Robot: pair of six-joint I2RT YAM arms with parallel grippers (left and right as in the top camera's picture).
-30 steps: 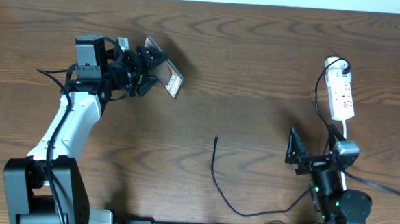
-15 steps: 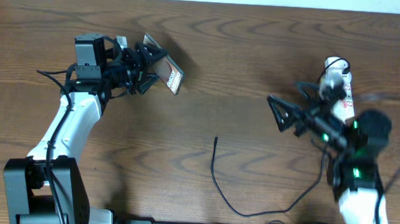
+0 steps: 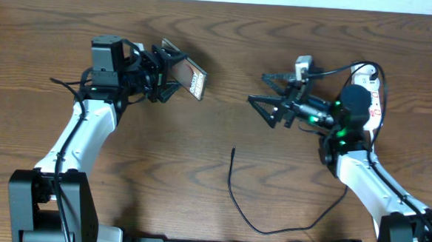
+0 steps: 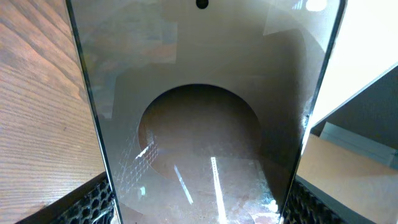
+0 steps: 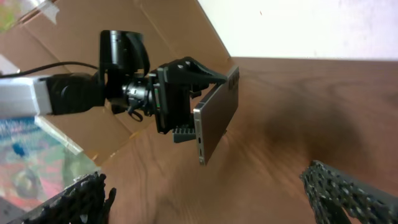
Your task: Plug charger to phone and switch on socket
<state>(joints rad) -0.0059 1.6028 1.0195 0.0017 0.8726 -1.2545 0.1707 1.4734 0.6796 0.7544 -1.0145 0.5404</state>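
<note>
Both in view, left gripper (image 3: 165, 74) pinching the phone (image 3: 192, 78) by its long edges, right gripper (image 3: 257, 90) spread wide, touching nothing

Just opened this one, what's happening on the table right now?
The left gripper holds the phone tilted, up off the table. The right gripper hangs open and empty mid-table, facing the phone. The charger lies loose on the wood, its tip free. The socket sits far right.
</note>
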